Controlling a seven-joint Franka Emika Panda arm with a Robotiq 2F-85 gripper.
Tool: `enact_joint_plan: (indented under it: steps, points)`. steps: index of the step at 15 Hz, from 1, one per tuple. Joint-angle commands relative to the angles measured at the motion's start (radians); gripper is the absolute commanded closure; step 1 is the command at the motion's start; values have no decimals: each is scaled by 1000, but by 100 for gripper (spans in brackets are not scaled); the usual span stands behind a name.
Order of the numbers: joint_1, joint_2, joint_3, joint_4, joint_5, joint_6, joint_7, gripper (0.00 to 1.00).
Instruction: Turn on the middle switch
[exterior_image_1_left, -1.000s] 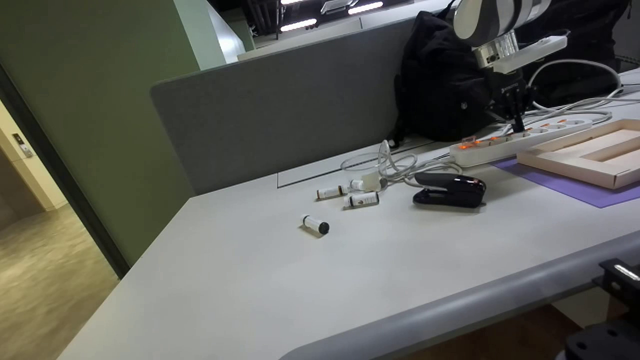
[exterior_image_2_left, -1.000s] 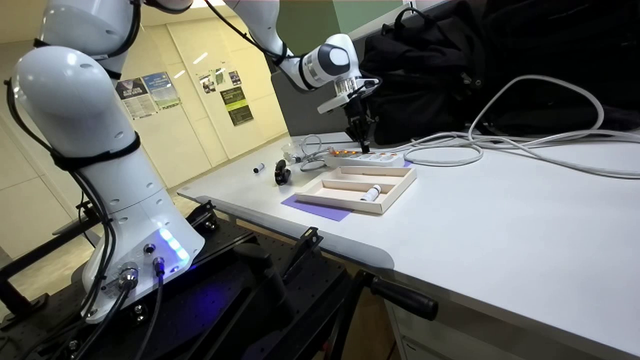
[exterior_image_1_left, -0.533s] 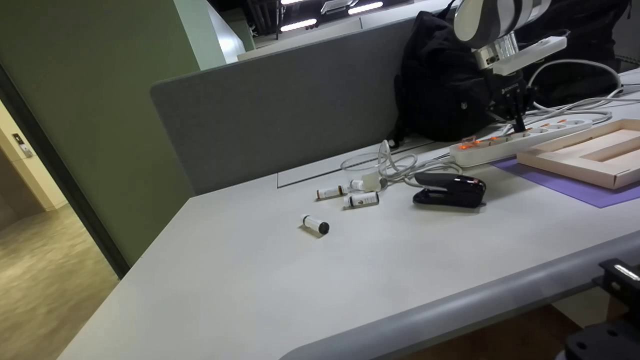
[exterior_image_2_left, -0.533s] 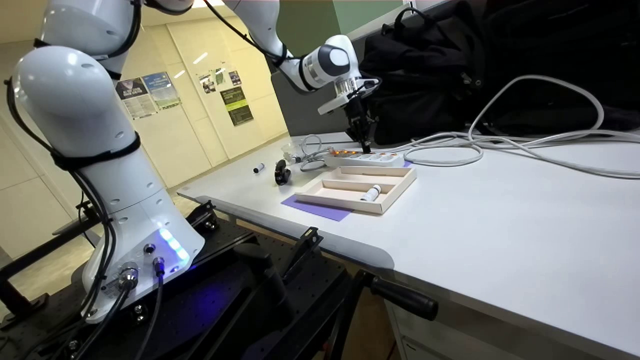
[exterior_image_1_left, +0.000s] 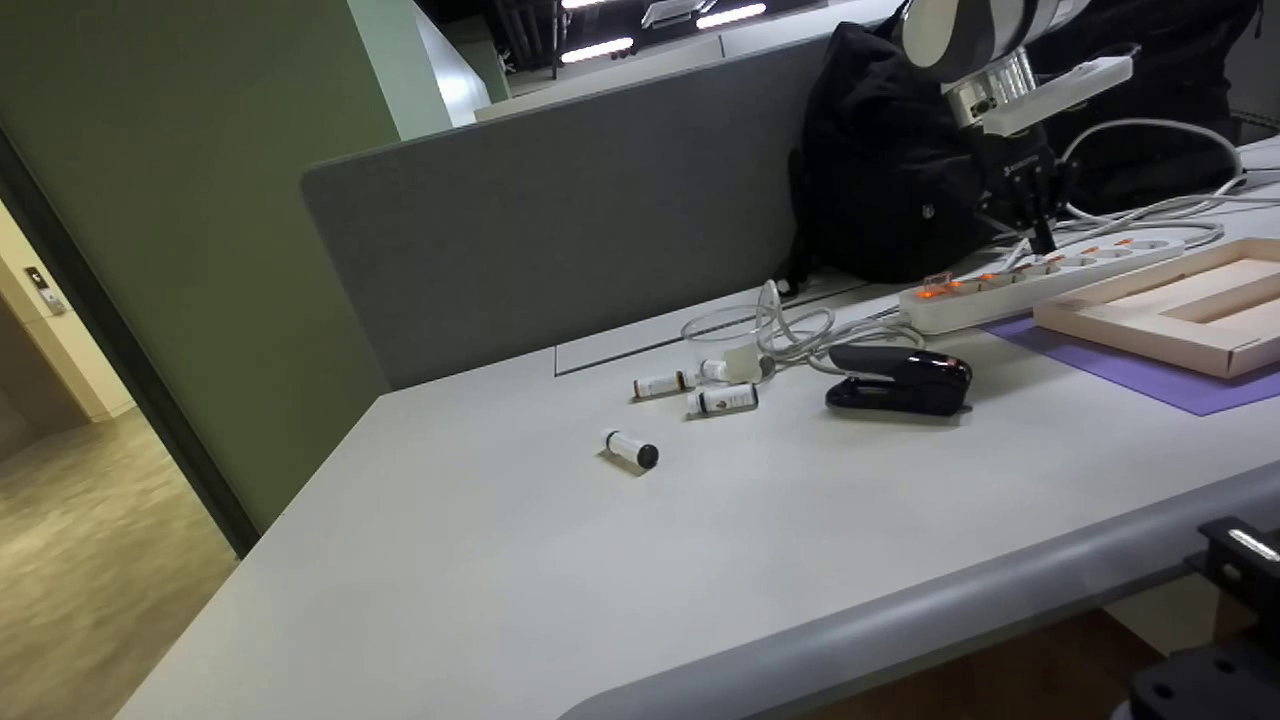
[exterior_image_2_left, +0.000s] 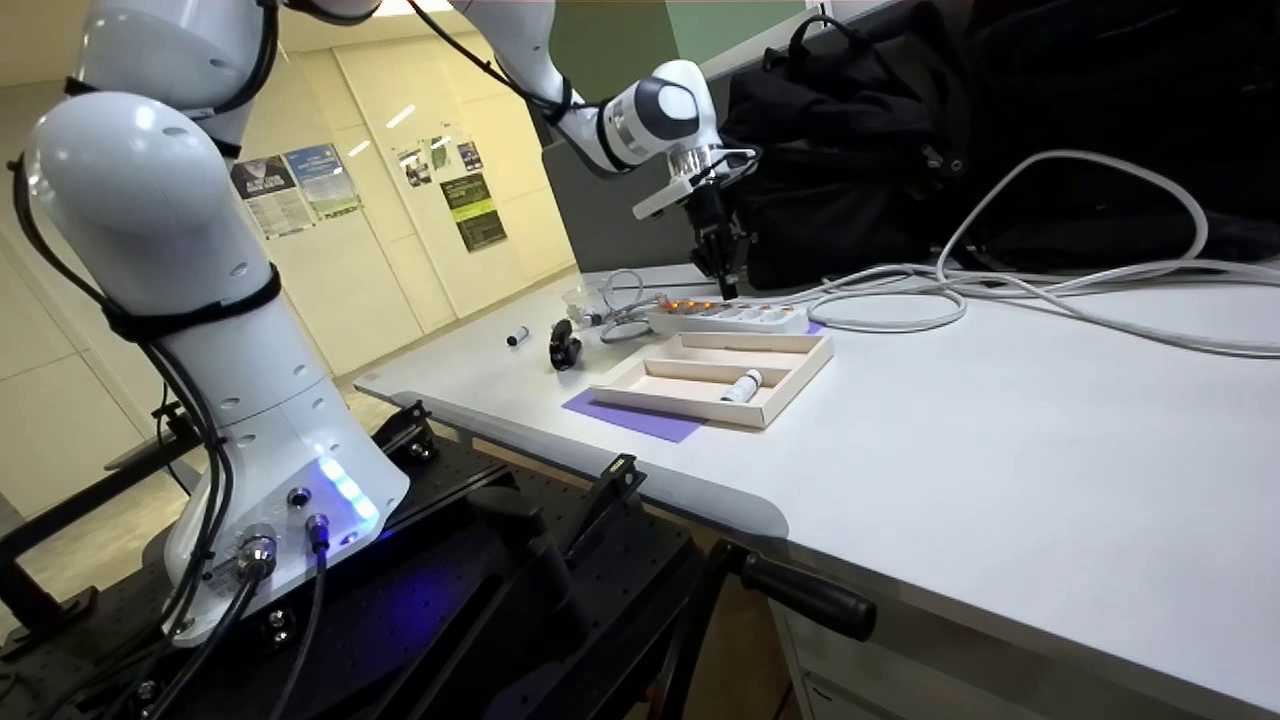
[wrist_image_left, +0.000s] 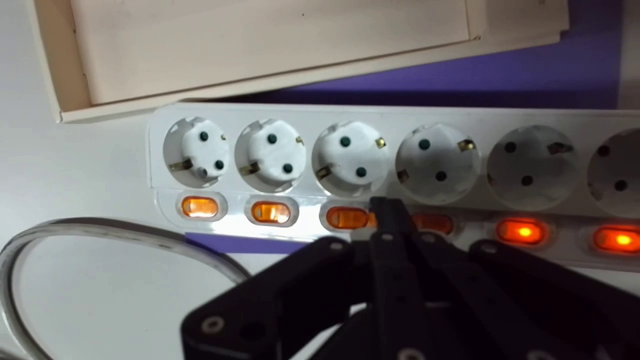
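The white power strip (wrist_image_left: 310, 115) has several orange rocker switches beside its sockets; it also shows in both exterior views (exterior_image_1_left: 1010, 300) (exterior_image_2_left: 730, 320). In the wrist view two switches at the right glow, one lit switch (wrist_image_left: 522, 231) being nearest to my fingers. The dark red switch (wrist_image_left: 434, 223) just right of my fingertips looks unlit and is partly hidden by them. The orange switch (wrist_image_left: 347, 218) left of the fingertips shows no clear glow. My gripper (wrist_image_left: 389, 202) is shut with its fingertips together, empty, just above the strip (exterior_image_1_left: 1043, 248) (exterior_image_2_left: 729, 293).
A cardboard tray (exterior_image_1_left: 1150, 340) lies on a purple sheet (exterior_image_1_left: 1200, 390) along the strip, with a small bottle (exterior_image_2_left: 742, 386) in it. A black stapler (exterior_image_1_left: 900, 380), several small bottles (exterior_image_1_left: 725, 399) and pale cables (exterior_image_2_left: 890, 310) lie around. Black backpacks (exterior_image_2_left: 830, 150) stand behind the strip.
My gripper stayed low at the strip's switch row until half a second ago. It has now risen slightly off the strip, still shut. The other objects have not moved.
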Motion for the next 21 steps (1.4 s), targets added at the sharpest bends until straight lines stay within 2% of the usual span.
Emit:
enact_joint_plan:
  steps: [1, 9, 21]
  points:
    - [3, -7, 1, 2, -6, -5, 35, 100]
    - [0, 8, 18, 10, 3, 42, 23, 100]
    - [0, 48, 5, 19, -4, 39, 35, 100]
